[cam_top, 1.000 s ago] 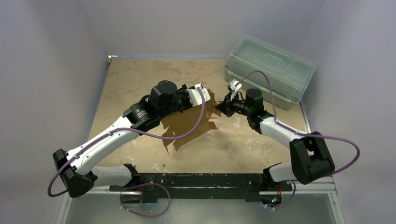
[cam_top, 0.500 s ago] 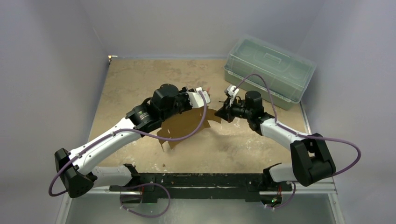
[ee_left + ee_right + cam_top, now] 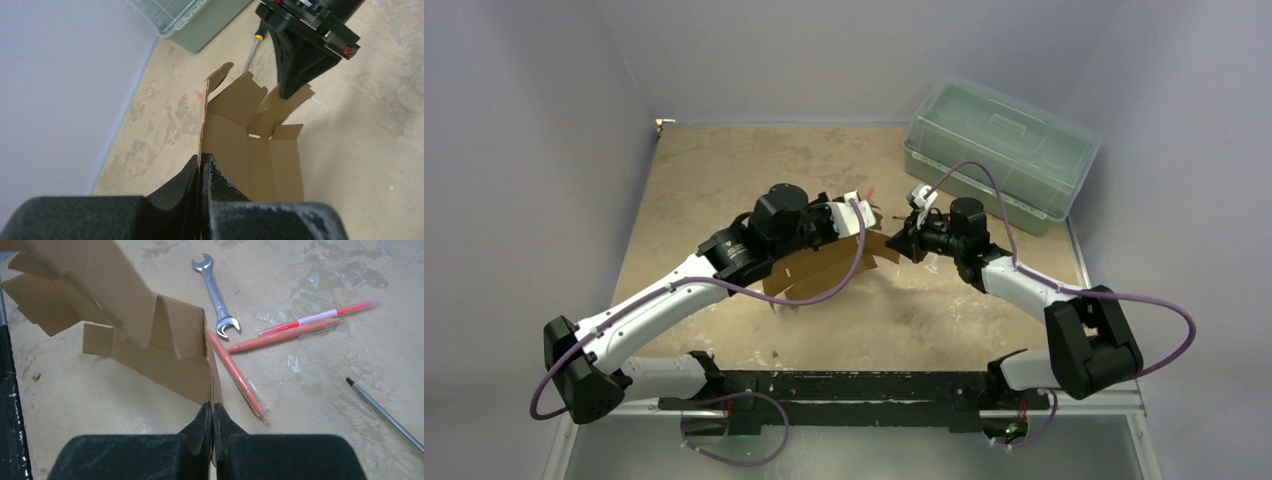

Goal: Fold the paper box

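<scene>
Since a second ago: the paper box [image 3: 819, 268] has drawn in and tipped up. Its low corner reaches less far toward 6 o'clock, and the panels stand steeper.

Position: the sheet is mid-table, held clear of the surface between both arms. The green lidded bin [image 3: 999, 150] sits at about 2 o'clock, well apart.

Left gripper [image 3: 201, 161]: jaws pinched tight on one thin edge of the cardboard.
Right gripper [image 3: 213, 409]: jaws pinched likewise, on a panel edge at the opposite end.

Under the sheet, in the right wrist view: a wrench [image 3: 216, 295] at 12 o'clock and orange pens [image 3: 300, 327] at 2 o'clock, lying on the table.

Handling, as judged: light, with stiff panels that hinge readily at the creases. The flap tips look easy to crumple or tear. It is better held on a main panel close to a crease than out on a flap.

Markings: plain brown board, with no print, label or brand that can be read on any face shown.
</scene>
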Robot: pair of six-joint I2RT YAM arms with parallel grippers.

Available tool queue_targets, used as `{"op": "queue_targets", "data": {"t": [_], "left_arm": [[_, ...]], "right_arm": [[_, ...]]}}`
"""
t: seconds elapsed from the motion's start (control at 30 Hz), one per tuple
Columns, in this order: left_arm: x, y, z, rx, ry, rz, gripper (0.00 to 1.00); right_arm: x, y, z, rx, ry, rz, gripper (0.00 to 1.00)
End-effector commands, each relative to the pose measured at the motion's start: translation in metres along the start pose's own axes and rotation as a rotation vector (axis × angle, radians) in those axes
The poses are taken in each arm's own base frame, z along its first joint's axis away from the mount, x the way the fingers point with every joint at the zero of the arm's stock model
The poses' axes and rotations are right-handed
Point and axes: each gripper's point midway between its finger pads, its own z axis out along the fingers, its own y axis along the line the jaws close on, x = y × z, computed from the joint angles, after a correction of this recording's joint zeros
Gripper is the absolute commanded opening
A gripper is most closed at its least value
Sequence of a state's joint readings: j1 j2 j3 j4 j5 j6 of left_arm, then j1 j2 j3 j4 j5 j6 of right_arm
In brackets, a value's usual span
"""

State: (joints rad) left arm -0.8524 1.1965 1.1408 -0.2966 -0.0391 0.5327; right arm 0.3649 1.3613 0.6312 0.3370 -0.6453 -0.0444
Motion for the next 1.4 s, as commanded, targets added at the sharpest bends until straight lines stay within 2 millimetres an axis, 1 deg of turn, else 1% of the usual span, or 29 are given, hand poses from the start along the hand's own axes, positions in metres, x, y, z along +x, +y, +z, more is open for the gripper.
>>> {"op": "queue_targets", "data": {"t": [0.0, 0.1, 0.27, 0.37, 0.53, 0.77, 0.9, 1.0, 1.1, 1.23, 1.37], "left_arm": [[-0.005, -0.016, 0.002, 0.057, -0.053, -0.062, 0.00], [-0.003, -0.021, 0.000, 0.071, -0.055, -0.078, 0.00], [-0.003, -0.027, -0.004, 0.098, -0.053, -0.115, 0.00], [0.003, -0.031, -0.002, 0.108, -0.027, -0.144, 0.00], [0.013, -0.038, 0.000, 0.114, 0.006, -0.188, 0.00], [0.016, -0.051, 0.003, 0.155, 0.029, -0.292, 0.00], [0.019, -0.056, 0.002, 0.160, 0.035, -0.333, 0.00], [0.023, -0.059, 0.000, 0.159, 0.035, -0.355, 0.00], [0.027, -0.063, -0.001, 0.158, 0.032, -0.373, 0.00], [0.033, -0.067, 0.001, 0.153, 0.043, -0.386, 0.00], [0.038, -0.068, 0.002, 0.143, 0.048, -0.401, 0.00]], "right_arm": [[-0.017, -0.005, -0.002, 0.030, -0.065, -0.051, 0.00], [-0.015, -0.005, -0.001, 0.026, -0.059, -0.052, 0.00], [-0.013, 0.001, -0.001, -0.011, -0.055, -0.061, 0.00], [-0.010, 0.006, -0.002, -0.044, -0.040, -0.061, 0.00], [-0.008, 0.008, -0.003, -0.050, -0.030, -0.055, 0.00], [-0.003, 0.011, -0.002, -0.067, -0.019, -0.035, 0.00], [0.000, 0.015, -0.002, -0.092, -0.015, -0.030, 0.00], [0.006, 0.019, -0.001, -0.115, 0.007, -0.001, 0.00], [0.016, 0.019, 0.001, -0.120, 0.039, 0.047, 0.00], [0.031, 0.013, 0.009, -0.100, 0.083, 0.110, 0.00], [0.037, 0.012, 0.012, -0.090, 0.092, 0.109, 0.00]]}}
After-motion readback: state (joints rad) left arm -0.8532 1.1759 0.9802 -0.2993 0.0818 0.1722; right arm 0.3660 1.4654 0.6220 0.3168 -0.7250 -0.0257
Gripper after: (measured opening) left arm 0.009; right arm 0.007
